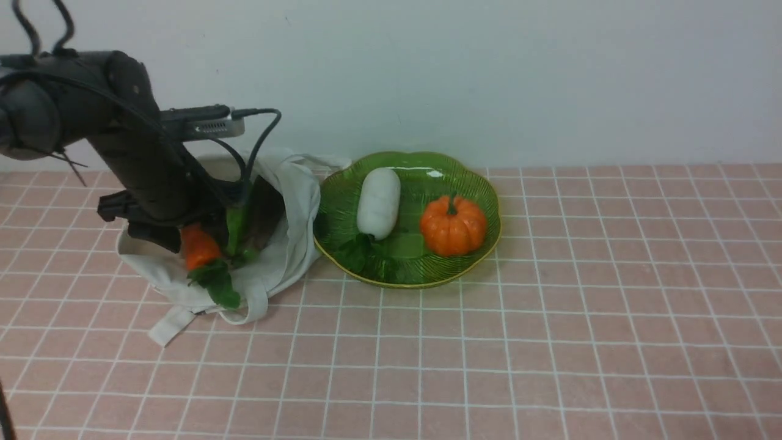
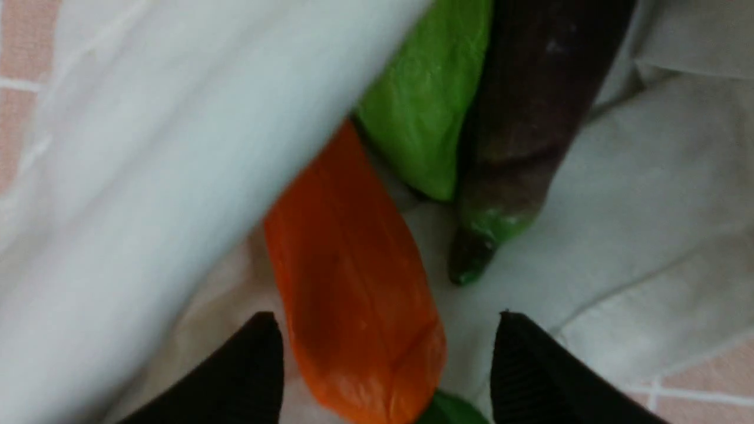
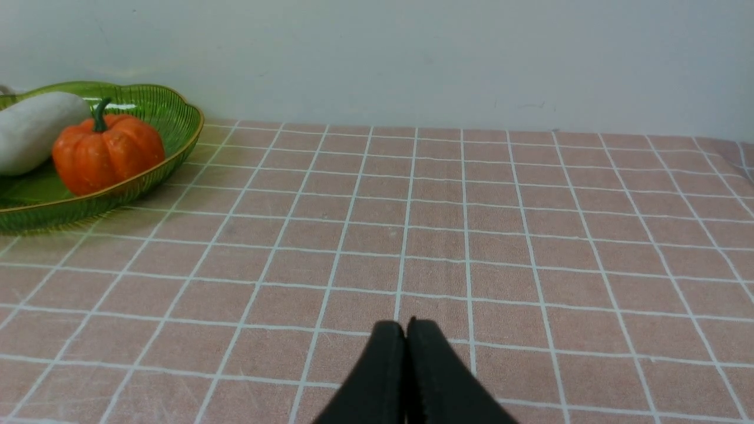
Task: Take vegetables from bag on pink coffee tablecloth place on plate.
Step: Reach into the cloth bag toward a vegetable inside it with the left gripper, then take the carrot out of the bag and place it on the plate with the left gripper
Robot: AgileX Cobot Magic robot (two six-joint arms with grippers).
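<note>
The carrot lies in bag, leafy end toward robot; left gripper wide astride it; right gripper closed

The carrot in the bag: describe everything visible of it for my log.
The carrot is a tapered orange toy with a smooth, slightly glossy skin and dark green leaves at its thick end. It lies in the mouth of the off-white cloth bag, leaves spilling over its front edge, narrow end under a fold of fabric, beside a light green vegetable. The open left hand straddles its thick end without gripping it.
</note>
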